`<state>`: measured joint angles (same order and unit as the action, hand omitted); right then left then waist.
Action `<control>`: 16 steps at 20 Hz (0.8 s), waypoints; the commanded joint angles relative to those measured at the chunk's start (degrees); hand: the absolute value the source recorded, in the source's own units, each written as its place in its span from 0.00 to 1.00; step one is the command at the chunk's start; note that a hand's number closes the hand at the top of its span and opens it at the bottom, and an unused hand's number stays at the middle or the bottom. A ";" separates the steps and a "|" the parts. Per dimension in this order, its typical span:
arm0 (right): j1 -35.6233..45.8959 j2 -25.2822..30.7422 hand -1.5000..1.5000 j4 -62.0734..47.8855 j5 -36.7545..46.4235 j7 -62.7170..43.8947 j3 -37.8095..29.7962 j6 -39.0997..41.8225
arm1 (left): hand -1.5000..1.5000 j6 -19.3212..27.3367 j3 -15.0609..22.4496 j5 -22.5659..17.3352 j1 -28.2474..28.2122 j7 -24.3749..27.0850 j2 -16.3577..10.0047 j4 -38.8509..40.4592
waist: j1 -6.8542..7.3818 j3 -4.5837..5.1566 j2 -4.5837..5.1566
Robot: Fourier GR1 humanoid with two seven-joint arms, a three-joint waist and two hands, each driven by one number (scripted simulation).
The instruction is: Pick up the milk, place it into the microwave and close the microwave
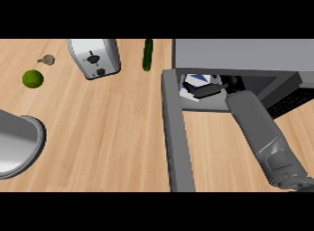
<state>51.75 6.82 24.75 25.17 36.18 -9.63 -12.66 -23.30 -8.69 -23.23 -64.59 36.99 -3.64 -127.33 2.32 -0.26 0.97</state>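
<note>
The grey microwave (pixel 246 54) stands at the upper right. Its door (pixel 176 135) is swung wide open toward me. The white and blue milk carton (pixel 194 81) sits inside the cavity near its left wall. My right forearm reaches in from the lower right. My right hand (pixel 210 89) is inside the cavity, its black fingers curled against the carton and covering part of it. My left hand does not show.
A silver toaster (pixel 93 58) stands at the upper left, with a dark green cucumber (pixel 147 54) beside it. A lime (pixel 32 79) and a small grey object (pixel 46 59) lie further left. A large metal pot (pixel 10 142) lies at the left edge.
</note>
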 commanded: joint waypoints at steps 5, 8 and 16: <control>7.36 3.49 1.00 -9.43 1.60 -4.21 -3.07 -9.71 | 0.00 -1.20 -1.80 -1.22 4.57 -2.04 -2.62 2.73 | 2.51 0.16 1.15; 7.39 3.76 1.00 -10.57 0.13 -5.63 -5.66 -14.72 | 0.00 0.32 -1.24 -0.50 5.88 -2.94 -1.92 1.81 | 3.07 0.07 1.69; 8.31 4.79 0.00 -13.78 2.64 -2.99 -5.05 -22.20 | 0.00 0.09 -2.77 0.50 10.62 -3.33 -3.91 5.58 | 4.92 0.11 2.45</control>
<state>58.93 11.14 12.93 25.90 33.81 -15.52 -30.36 -23.26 -10.83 -23.12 -56.01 33.92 -6.73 -122.93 6.02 -0.29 2.91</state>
